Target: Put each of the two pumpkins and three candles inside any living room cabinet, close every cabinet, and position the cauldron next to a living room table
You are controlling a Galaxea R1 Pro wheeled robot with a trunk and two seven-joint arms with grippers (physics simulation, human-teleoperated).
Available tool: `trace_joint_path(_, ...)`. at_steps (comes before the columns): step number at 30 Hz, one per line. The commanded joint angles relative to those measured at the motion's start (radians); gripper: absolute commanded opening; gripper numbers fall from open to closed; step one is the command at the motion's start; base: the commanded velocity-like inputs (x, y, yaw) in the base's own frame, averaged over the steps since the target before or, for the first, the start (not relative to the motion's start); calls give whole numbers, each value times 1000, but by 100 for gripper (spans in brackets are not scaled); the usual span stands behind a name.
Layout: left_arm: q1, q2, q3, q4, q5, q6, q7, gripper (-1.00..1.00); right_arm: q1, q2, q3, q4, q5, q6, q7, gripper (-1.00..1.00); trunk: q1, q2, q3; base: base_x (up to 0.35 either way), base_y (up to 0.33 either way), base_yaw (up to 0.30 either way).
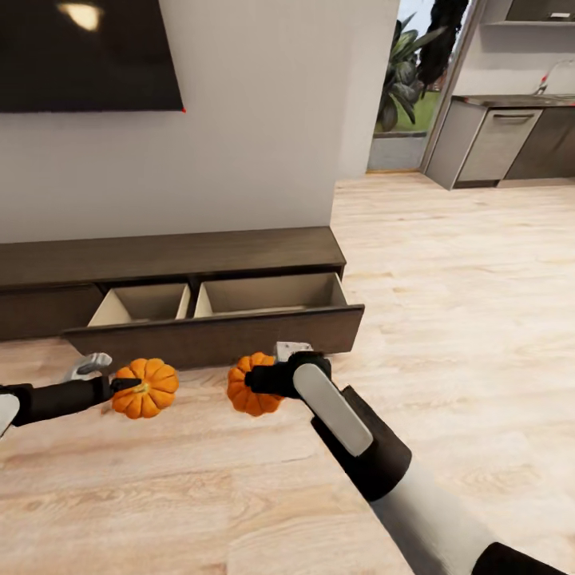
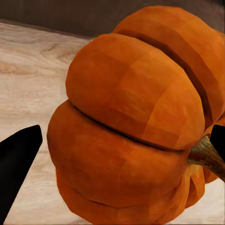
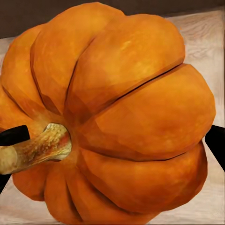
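Two pumpkins held above the wooden floor (image 1: 447, 263), just in front of the open drawer front of the cabinet (image 1: 160, 259). Left pumpkin (image 1: 146, 388) carried by the left gripper (image 1: 121, 386), closed on it from the left side; dark fingertips (image 2: 16, 159) seen at both flanks of the fruit in the left wrist view, stem (image 2: 206, 157) lying sideways toward one finger. Right pumpkin (image 1: 252, 385) carried by the right gripper (image 1: 267, 382), likewise clamped around it, with dark fingertips (image 3: 216, 140) at opposite flanks and the stem (image 3: 37, 149) pointing toward one of them in the right wrist view. Judged rigid and light: hard ribbed rind, no visible yield under the fingers. Smooth, rounded surface judged prone to rolling or slipping out of a two-finger clamp, so best hold across the widest girth, pads seated in the grooves between ribs, not on the stem, which looks thin and offers little bearing. Drawer open, two pale compartments (image 1: 267, 294) visible behind the dark front, left one (image 1: 142, 303) narrower. Both appear empty. Front lip to be cleared before lowering; release low inside a compartment advised, since a round body dropped from height likely to roll against the divider. Candles and cauldron not assessed here.
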Motion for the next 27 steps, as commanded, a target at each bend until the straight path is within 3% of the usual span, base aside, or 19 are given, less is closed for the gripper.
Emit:
trace_joint_path(1, -1, -1, -18, -21, -23, 3, -5, -100, -38, 0, -11, 21, -62, 12, -42, -100, 0, 0, -1, 116, -11, 0)
trace_joint_path(4, -3, -10, -74, -59, -25, 2, 1, -100, -122, 0, -40, 82, -175, 20, -102, -100, 0, 0, -1, 51, -5, 0)
trace_joint_path(6, -5, -15, -94, -72, -26, 2, 16, -100, -157, -1, -50, 108, -224, 22, -117, -100, 0, 0, -1, 16, -2, 0)
trace_joint_path(10, -30, -20, -108, -79, -15, 3, 50, -100, -236, 0, -88, 171, -267, 56, -124, -100, 0, 0, -1, 4, 0, 0)
trace_joint_path(13, -122, -24, -112, -19, -12, 4, 58, -100, -310, 0, -118, 260, -274, 87, -118, -100, 0, 0, -1, 0, 0, 0)
trace_joint_path(14, -190, -53, -118, 80, -12, 3, 77, -100, -341, 0, -123, 296, -275, 91, -114, -100, 0, 0, -1, 0, 0, 0)
trace_joint_path(16, -276, -120, -124, 210, -16, 3, 126, -100, -367, 0, -125, 323, -274, 92, -111, -100, 0, 0, -1, 0, 0, 0)
trace_joint_path(19, -385, -211, -134, 359, -22, 3, 218, -100, -399, 0, -127, 367, -274, 93, -109, -100, 0, 0, -1, 0, 0, 0)
trace_joint_path(27, -564, -396, -144, 458, -23, 3, 428, -100, -444, -1, -130, 441, -269, 92, -83, -100, 0, 0, -1, 0, 0, 0)
